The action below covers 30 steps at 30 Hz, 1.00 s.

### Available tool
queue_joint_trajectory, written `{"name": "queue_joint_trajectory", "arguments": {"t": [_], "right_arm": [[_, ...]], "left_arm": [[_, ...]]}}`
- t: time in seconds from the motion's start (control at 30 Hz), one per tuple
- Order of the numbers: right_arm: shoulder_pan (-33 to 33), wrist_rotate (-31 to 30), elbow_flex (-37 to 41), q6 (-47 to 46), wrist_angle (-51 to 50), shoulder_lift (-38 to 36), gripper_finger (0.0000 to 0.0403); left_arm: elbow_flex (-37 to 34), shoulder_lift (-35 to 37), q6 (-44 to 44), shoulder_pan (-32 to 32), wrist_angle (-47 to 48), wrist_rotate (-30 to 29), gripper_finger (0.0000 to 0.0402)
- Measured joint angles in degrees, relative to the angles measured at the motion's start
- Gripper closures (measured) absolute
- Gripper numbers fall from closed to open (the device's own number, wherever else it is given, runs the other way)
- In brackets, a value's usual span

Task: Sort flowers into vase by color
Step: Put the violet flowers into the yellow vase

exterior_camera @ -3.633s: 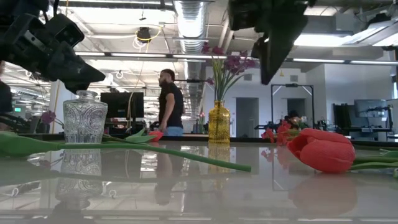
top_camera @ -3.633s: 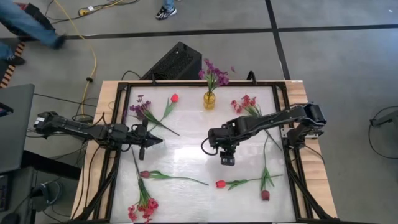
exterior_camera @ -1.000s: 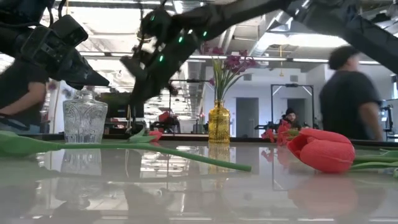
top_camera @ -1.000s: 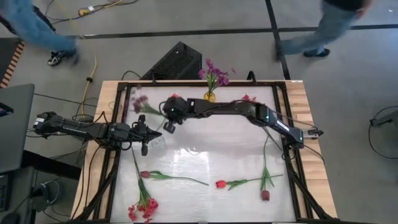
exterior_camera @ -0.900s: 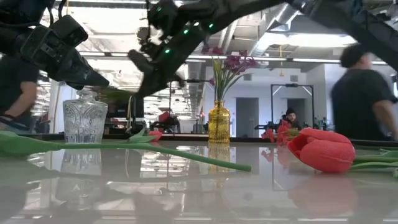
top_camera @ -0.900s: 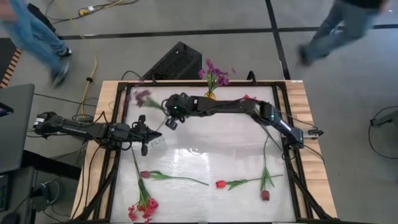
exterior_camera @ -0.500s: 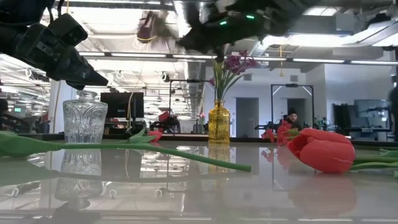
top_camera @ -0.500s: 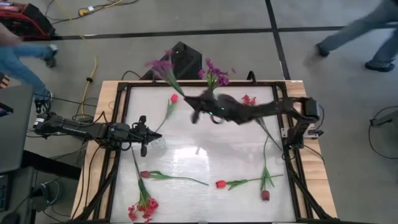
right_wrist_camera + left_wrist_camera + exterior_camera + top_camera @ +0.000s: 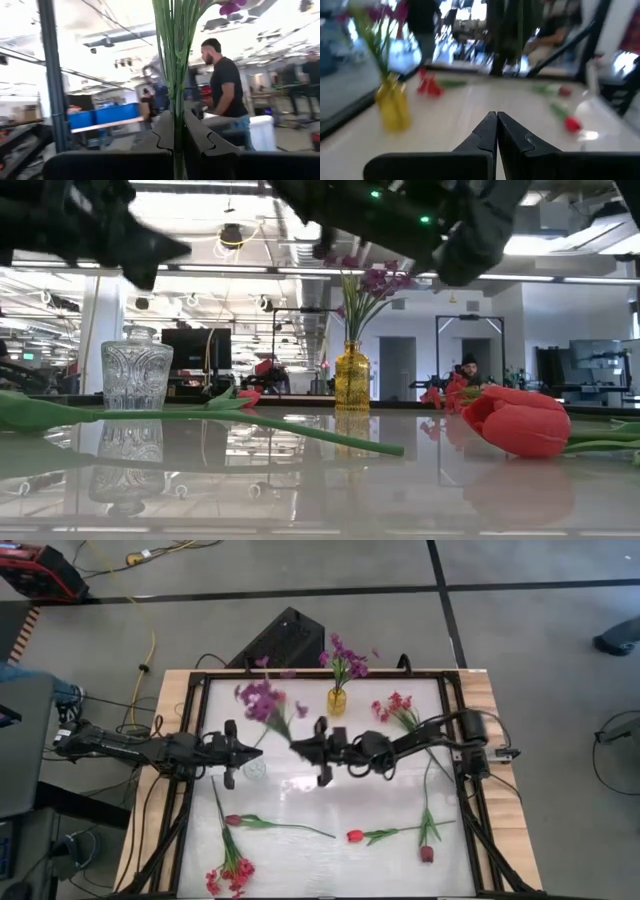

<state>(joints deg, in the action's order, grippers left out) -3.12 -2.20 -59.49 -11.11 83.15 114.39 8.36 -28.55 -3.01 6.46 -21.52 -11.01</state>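
Observation:
My right gripper [image 9: 296, 747] hangs over the table's middle, shut on a purple flower cluster [image 9: 262, 700] lifted clear of the table. The yellow vase [image 9: 337, 700] at the far edge holds purple flowers [image 9: 343, 658]. A clear glass vase [image 9: 255, 770] stands just near my left gripper [image 9: 240, 752], which is shut with nothing in it. On the table lie a pink-red cluster [image 9: 395, 705], a maroon tulip [image 9: 232, 821], a red tulip [image 9: 353, 836], another maroon tulip [image 9: 427, 854] and a second pink-red cluster [image 9: 230, 875]. My right gripper pinches the purple cluster's bundle of thin green stems [image 9: 174, 107] between its two fingers, well below the blooms. The fingers come roughly level from the table's right and lie across the stems. The stems rise from the fingers, and the blooms [image 9: 258, 695] stand above, clear of everything.
Black frame rails [image 9: 460, 790] run along the table's sides. The glass vase [image 9: 137, 375] and the yellow vase [image 9: 352, 377] stand upright at the back in the low view, with the red tulip [image 9: 515, 422] lying close in front. A person [image 9: 226, 90] stands beyond the table.
My right gripper has lifted the purple cluster off the table's far left, swung it up past the yellow vase, then come back toward the table's middle, turning so the blooms now stand over the far left centre. My left gripper has risen a little.

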Motion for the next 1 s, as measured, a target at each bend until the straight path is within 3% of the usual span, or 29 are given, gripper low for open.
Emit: {"name": "queue_joint_trajectory", "arguments": {"t": [0.23, 0.6, 0.77, 1.0], "right_arm": [[-1.5, 2.5, -11.9, 1.9, -1.1, 7.2, 0.0367], [-0.5, 2.4, -19.3, 6.1, -10.1, 8.7, 0.0367], [-0.6, 2.3, -19.3, 8.0, -11.0, 8.6, 0.0367], [-0.6, 2.2, -19.3, 8.2, -10.8, 8.6, 0.0367]], "left_arm": [[0.0, -3.9, 4.0, 0.0, -11.9, 9.7, 0.0373], [0.0, -16.4, 1.9, 0.0, -28.1, 7.6, 0.0258], [0.1, -19.5, 1.9, 0.0, -33.1, 9.0, 0.0248], [2.1, -22.4, 1.5, 0.0, -32.9, 5.5, 0.0247]]}}
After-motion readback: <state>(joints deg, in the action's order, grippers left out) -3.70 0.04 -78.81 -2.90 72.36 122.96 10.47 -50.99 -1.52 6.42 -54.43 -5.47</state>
